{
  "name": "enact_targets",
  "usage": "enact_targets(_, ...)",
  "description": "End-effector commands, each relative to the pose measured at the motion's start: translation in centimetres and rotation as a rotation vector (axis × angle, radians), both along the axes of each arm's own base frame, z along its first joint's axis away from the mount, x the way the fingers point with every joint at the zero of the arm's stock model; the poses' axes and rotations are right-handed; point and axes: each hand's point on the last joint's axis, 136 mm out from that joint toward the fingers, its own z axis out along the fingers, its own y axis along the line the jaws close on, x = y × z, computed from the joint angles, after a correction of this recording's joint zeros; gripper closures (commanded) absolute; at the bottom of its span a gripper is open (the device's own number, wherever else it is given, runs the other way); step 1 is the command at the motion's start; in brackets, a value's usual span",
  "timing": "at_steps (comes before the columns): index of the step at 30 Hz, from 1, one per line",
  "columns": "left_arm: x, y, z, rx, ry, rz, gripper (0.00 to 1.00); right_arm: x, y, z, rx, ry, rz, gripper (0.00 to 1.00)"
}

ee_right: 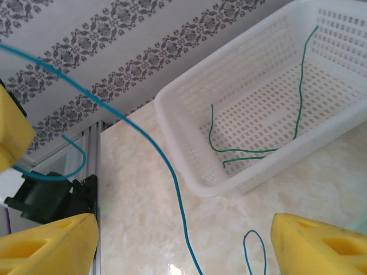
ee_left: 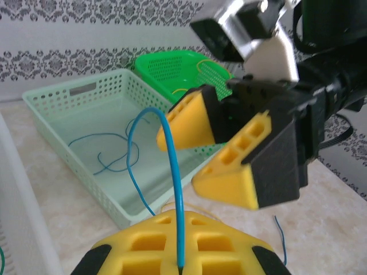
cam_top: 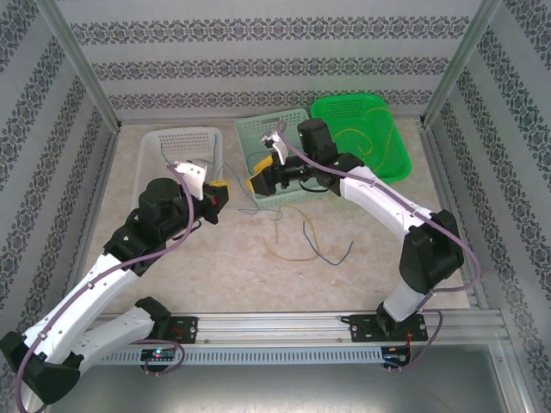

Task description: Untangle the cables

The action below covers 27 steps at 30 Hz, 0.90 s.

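Observation:
My left gripper (ee_left: 181, 229) is shut on the end of a blue cable (ee_left: 175, 172), which rises from the pinch, arcs over and drops toward the table. My right gripper (ee_right: 183, 252) is open, and the same blue cable (ee_right: 172, 177) runs down between its yellow fingers (ee_right: 49, 246) without touching them. From above, the left gripper (cam_top: 221, 191) and right gripper (cam_top: 256, 183) face each other closely in front of the pale green basket (cam_top: 250, 129). A yellow cable (cam_top: 288, 251) and a dark cable (cam_top: 334, 255) lie loose on the table. Another blue cable (ee_left: 109, 152) lies in the pale green basket.
A white basket (ee_right: 189, 123) at the back left holds green cables (ee_right: 252, 150). A bright green basket (cam_top: 392, 146) at the back right holds a yellow cable (cam_top: 362, 138). Patterned walls and metal posts enclose the table on three sides.

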Motion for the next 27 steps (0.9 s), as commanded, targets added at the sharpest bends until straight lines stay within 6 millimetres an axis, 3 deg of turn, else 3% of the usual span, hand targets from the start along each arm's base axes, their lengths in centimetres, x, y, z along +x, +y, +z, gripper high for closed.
enact_targets(1, -0.3, -0.5, 1.6, -0.01, -0.034, -0.047, 0.98, -1.2, 1.1, -0.1, 0.002, -0.06, 0.07, 0.21)
enact_targets(10, -0.4, -1.1, 2.3, -0.033, -0.048, -0.072, 0.97, -2.4, 3.3, -1.3, -0.026, -0.063, 0.137, 0.22)
enact_targets(18, -0.7, -1.4, 3.2, -0.064, -0.069, -0.097, 0.96, -2.2, 3.7, -2.3, -0.045, -0.052, 0.136, 0.29)
enact_targets(21, -0.7, -1.4, 3.1, -0.065, -0.067, -0.095, 0.95, -2.3, 3.7, -2.0, -0.043, -0.052, 0.134, 0.48)
enact_targets(25, -0.6, -0.6, 2.7, -0.033, -0.067, -0.06, 0.83, -2.1, 3.0, -1.4, -0.059, -0.062, 0.098, 0.88)
enact_targets(27, -0.5, 0.4, 2.5, -0.006, -0.067, -0.007, 0.63, -1.7, 2.4, -0.9, -0.068, -0.055, 0.066, 1.0)
